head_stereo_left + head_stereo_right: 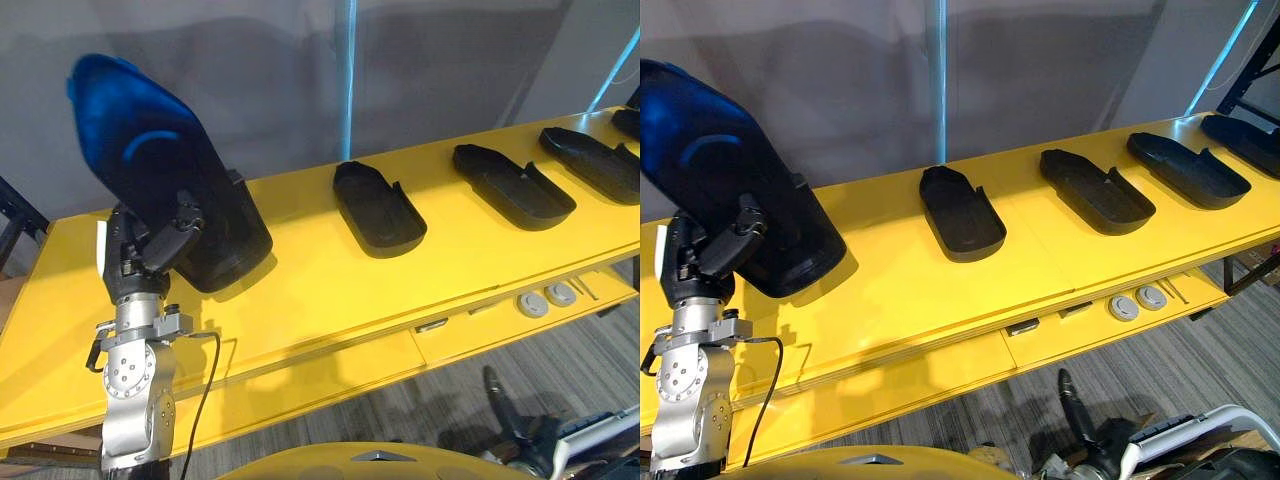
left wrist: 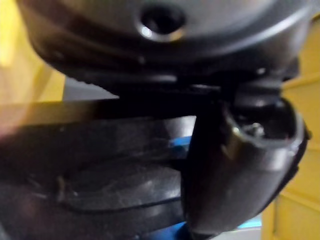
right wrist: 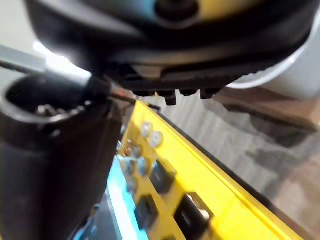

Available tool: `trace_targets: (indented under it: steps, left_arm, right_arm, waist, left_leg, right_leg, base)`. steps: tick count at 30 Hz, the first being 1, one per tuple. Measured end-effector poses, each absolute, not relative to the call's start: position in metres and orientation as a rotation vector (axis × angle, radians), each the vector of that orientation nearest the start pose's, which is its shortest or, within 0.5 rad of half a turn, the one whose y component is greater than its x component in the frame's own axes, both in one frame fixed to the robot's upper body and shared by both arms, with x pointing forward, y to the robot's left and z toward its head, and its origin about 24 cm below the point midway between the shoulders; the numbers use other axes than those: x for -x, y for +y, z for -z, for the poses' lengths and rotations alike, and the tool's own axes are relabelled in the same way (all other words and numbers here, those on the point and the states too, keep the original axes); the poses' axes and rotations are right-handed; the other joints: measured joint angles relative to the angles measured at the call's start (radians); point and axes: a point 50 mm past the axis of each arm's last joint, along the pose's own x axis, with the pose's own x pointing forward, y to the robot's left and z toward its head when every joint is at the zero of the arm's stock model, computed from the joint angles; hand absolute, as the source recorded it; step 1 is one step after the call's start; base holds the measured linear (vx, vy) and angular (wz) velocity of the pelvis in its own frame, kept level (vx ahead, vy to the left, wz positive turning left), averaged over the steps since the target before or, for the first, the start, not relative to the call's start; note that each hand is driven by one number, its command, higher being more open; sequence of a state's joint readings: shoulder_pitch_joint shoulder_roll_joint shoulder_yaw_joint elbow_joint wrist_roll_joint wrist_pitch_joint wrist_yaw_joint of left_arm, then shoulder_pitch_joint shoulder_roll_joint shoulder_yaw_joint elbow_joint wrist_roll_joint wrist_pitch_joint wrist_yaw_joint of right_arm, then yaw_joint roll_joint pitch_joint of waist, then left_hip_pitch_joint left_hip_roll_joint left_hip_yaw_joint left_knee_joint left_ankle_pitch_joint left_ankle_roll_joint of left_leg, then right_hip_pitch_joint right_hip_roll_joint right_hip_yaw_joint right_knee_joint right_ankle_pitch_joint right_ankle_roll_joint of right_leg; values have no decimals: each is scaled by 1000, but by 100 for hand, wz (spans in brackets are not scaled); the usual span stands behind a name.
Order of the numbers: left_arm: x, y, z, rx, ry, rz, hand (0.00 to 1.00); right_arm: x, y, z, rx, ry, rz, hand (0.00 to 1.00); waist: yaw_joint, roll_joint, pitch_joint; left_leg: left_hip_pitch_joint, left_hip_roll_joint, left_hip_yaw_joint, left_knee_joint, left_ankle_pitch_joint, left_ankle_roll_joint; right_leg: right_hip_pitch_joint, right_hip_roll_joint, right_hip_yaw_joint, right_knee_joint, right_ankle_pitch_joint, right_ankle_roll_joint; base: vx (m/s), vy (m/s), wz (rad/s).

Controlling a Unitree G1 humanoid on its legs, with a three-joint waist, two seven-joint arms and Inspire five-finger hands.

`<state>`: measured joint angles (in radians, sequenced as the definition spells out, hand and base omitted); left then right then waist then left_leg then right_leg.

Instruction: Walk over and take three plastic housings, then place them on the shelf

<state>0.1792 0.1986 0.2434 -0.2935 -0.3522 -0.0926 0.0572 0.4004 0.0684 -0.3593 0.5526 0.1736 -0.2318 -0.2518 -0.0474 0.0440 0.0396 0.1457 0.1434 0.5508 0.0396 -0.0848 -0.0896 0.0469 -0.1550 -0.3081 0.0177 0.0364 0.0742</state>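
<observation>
Five housings (image 1: 962, 213) along yellow shelf (image 1: 900, 280)

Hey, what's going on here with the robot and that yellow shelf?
The robot's left hand grips a black housing, tilted steeply with its lower end down at the yellow shelf. To its right, more housings lie flat in a row on the shelf: the nearest housing, the next housing, the far housing and one more at the far end. The right hand hangs low, below the shelf's front edge.
</observation>
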Motion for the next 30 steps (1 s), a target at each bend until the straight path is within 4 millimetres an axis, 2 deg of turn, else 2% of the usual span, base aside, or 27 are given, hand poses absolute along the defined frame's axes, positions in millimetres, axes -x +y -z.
trace_targets:
  steps: [2,5,8,10,14,18,24,30]
  left_arm:
    - [-219,240,-95,77,-238,-193,0]
    - [-236,233,-96,54,-226,-103,0]
    - [-245,231,-101,35,-219,-59,0]
    - [-258,221,-107,24,-213,11,0]
    - [-268,214,-117,-12,-199,123,0]
    - [-286,220,-114,52,-101,158,0]
    - [-300,232,-108,179,-1,153,0]
    - [-314,243,-111,197,30,116,0]
  right_arm:
    - [-61,-224,128,-205,763,708,100]
    - [-69,-223,135,-262,788,668,100]
    - [-82,-226,135,-272,769,649,100]
    - [-88,-232,134,-260,775,633,100]
    - [-103,-235,134,-252,783,606,100]
    - [-116,-233,133,-261,787,570,100]
    - [-111,-240,134,-220,816,566,100]
    - [-113,-240,134,-182,824,538,100]
  waist:
    - [15,0,3]
    - [23,2,12]
    - [28,2,28]
    - [41,-2,41]
    - [47,-8,63]
    - [53,-5,95]
    - [56,-9,120]
    - [46,-13,150]
  left_leg:
    - [-2,-5,-11,-12,12,1]
    - [-21,-12,-36,-11,17,6]
    - [-26,-16,-46,-11,19,9]
    - [-39,-20,-65,-10,23,13]
    - [-76,-28,-87,-6,33,20]
    - [-89,-27,-91,-5,40,19]
    - [-86,-26,-81,-2,39,20]
    - [-89,-25,-70,11,39,21]
  right_leg:
    - [1,-1,-12,-2,0,0]
    - [-2,-4,-31,-3,0,-1]
    - [-1,-9,-40,-2,0,0]
    - [-2,-14,-56,-1,0,0]
    - [-29,-20,-74,5,0,-1]
    - [-45,-20,-72,19,-2,-3]
    - [-60,-21,-50,43,-10,-12]
    - [-87,-30,-30,93,-31,-10]
  base:
    - [-1,-12,14]
    - [-3,-13,24]
    - [-22,16,14]
    - [-16,8,23]
    - [-30,8,19]
    - [-7,-2,1]
    - [-8,1,-3]
    - [-51,-2,-8]
